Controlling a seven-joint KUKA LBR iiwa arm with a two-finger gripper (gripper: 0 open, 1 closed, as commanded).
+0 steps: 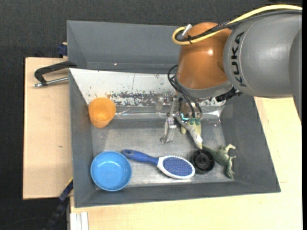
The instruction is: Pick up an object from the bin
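Observation:
My gripper hangs over the middle of the bin, below the arm's orange cover. Its two fingers stand apart, open, and I see nothing between them. The left fingertip is close to the bin floor. The right one points down toward a small black round thing just below it. A brush with a blue handle and a white oval head lies in front of the gripper, along the near wall. A green toy dinosaur lies to the right of the black thing.
An orange cup lies at the left wall, and a blue bowl sits in the near left corner. The arm and its orange cover fill the upper right above the bin.

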